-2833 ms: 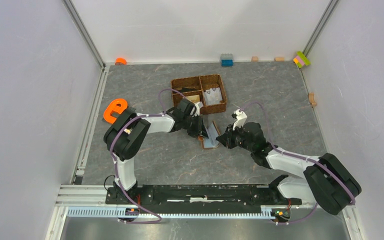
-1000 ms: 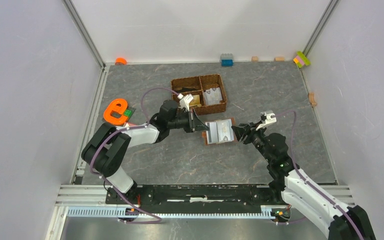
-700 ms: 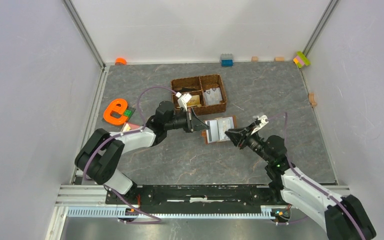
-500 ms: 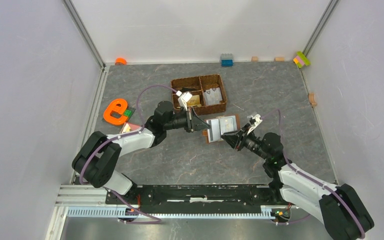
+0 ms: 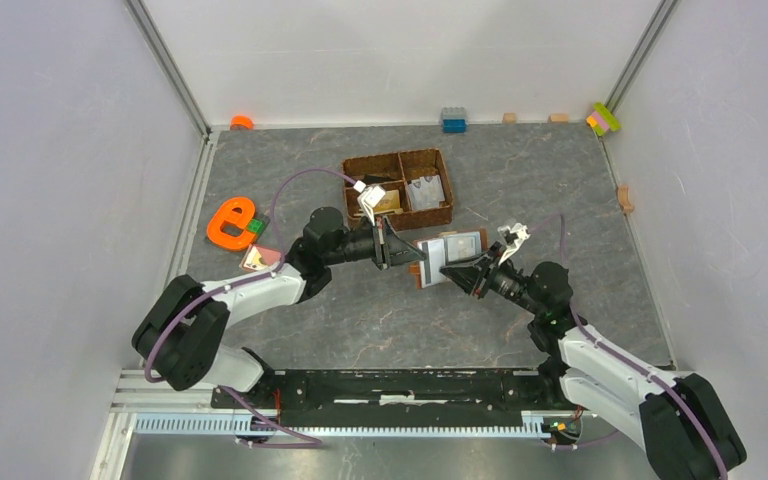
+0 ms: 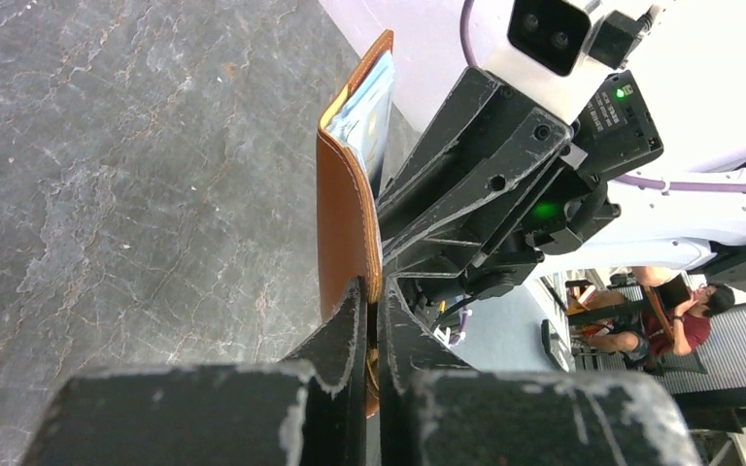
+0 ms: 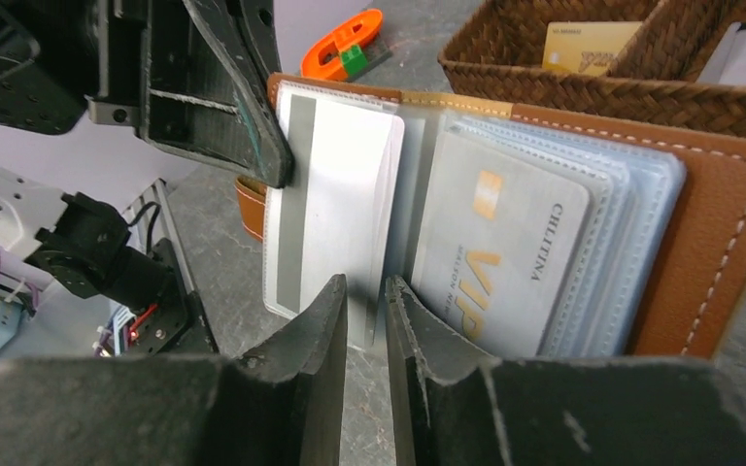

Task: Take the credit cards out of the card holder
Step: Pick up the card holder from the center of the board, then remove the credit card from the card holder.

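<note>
The card holder (image 5: 452, 256) is a brown bifold, spread open and held up off the floor between the two arms. My left gripper (image 6: 374, 291) is shut on the edge of its brown cover (image 6: 345, 223). Its pale inside faces my right gripper (image 7: 364, 286). A grey-white credit card (image 7: 335, 194) sits in the left clear pocket, and a pale card marked VIP (image 7: 505, 243) in the right pockets. The right jaws stand a narrow gap apart at the lower edge of the grey-white card's pocket, with floor showing between them. In the top view the right gripper (image 5: 447, 270) touches the holder's near edge.
A brown woven basket (image 5: 447, 190) stands just behind the holder; a gold-tan card (image 7: 588, 44) lies in one compartment. An orange letter e (image 5: 230, 222) and a small pink tile (image 5: 260, 258) lie to the left. Small blocks (image 5: 453, 120) line the back wall.
My right gripper has swung left to the open holder and its jaws have widened. The left arm has lifted the holder, still gripping its cover.
</note>
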Motion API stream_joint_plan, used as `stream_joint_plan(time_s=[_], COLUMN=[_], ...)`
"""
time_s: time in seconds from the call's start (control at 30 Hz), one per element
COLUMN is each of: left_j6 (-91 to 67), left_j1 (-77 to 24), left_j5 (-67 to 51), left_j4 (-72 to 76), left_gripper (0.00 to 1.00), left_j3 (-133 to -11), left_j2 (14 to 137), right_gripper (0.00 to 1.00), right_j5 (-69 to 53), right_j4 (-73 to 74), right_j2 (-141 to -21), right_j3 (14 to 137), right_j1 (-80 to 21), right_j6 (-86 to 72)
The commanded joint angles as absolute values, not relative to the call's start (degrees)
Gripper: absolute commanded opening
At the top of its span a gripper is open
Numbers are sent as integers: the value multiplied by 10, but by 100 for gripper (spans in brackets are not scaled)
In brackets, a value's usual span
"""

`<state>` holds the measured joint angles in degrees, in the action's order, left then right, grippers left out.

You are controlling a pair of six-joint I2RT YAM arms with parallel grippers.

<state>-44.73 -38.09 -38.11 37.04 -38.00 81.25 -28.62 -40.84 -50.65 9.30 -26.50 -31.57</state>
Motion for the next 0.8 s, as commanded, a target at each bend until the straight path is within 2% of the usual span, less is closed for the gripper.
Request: stream_joint_plan(time_s=[0.0, 0.13, 0.5, 0.77], left_j6=[-456, -471, -475, -461], left_j1=[-389, -389, -390, -403], left_j5=[-421, -435, -432, -419], left_j4=[440, 472, 488, 481], left_gripper=[2, 2, 3, 3], left_j3=[-377, -370, -364, -368], left_j2=[789, 789, 789, 802], right_gripper=[27, 27, 17, 18], right_j5=[-333, -386, -444, -461], right_j4=[-493, -587, -773, -855], right_j2=[-500, -510, -522, -540], right_j3=[90, 76, 47, 39], right_j1=[-246, -241, -240, -239], right_j6=[-360, -411, -504, -548])
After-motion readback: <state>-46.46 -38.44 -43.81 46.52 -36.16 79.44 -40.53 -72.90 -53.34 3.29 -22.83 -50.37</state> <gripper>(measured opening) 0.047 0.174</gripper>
